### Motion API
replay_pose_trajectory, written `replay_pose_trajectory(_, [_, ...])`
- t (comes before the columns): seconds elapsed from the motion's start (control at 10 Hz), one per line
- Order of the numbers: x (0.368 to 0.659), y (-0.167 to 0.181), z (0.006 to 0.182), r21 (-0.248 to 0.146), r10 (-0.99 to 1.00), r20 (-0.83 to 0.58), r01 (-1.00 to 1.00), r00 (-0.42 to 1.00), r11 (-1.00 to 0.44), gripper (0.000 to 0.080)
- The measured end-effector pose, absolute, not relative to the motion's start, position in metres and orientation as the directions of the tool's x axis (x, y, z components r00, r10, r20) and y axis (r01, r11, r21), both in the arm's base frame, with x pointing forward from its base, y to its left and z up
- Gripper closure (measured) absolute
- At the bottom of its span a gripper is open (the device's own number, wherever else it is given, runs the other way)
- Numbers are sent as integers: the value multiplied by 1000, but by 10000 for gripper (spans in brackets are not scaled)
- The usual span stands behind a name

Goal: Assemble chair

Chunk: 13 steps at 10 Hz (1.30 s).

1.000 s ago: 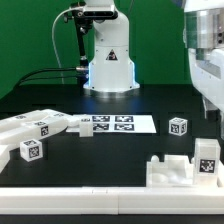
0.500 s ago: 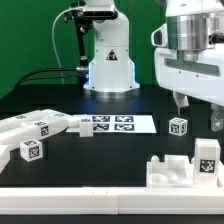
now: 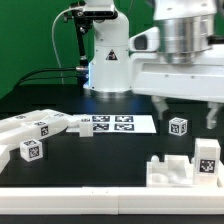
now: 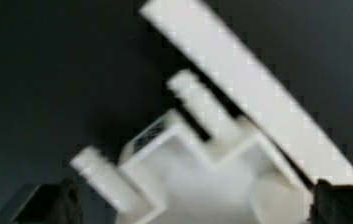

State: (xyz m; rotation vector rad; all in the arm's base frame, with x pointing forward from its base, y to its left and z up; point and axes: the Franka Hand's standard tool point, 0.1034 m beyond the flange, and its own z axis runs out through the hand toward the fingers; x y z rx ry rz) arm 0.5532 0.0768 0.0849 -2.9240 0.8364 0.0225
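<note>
The chair lies in loose white tagged pieces. Flat panels and bars (image 3: pixel 38 124) and a small block (image 3: pixel 32 151) sit at the exterior view's left. A tagged cube (image 3: pixel 178 126) is at the right, and a notched stepped piece (image 3: pixel 168 171) with a tagged block (image 3: pixel 207 158) stands at the front right. My gripper (image 3: pixel 189 111) hangs open above the right half of the table and holds nothing. The wrist view is blurred: a notched white piece (image 4: pixel 187 165) shows below and between my dark fingertips (image 4: pixel 48 204), apart from them.
The marker board (image 3: pixel 110 124) lies flat at the table's middle, in front of the white robot base (image 3: pixel 110 60). A white edge (image 3: pixel 80 198) runs along the table's front. A long white strip (image 4: pixel 244 85) crosses the wrist view beside the notched piece.
The arm has swung from the exterior view's right edge toward the left, so more of it now fills the upper right. The jaws stay open and no piece has moved.
</note>
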Motion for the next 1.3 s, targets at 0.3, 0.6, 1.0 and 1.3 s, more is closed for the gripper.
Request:
replay_pose_trajectory(0.3, [542,38,83,-99,-236,-3,-235,972,-967,150])
replay_pose_trajectory(0.6, [541,37,82,-94,-59,3,-58,998,-994,150])
replay_pose_trajectory(1.0, [506,-25,75,-63,-62,-88,-68,994,-996,150])
replay_pose_trajectory(1.3, [508,-12,77,-60,-115,-84,-120,990,-991,150])
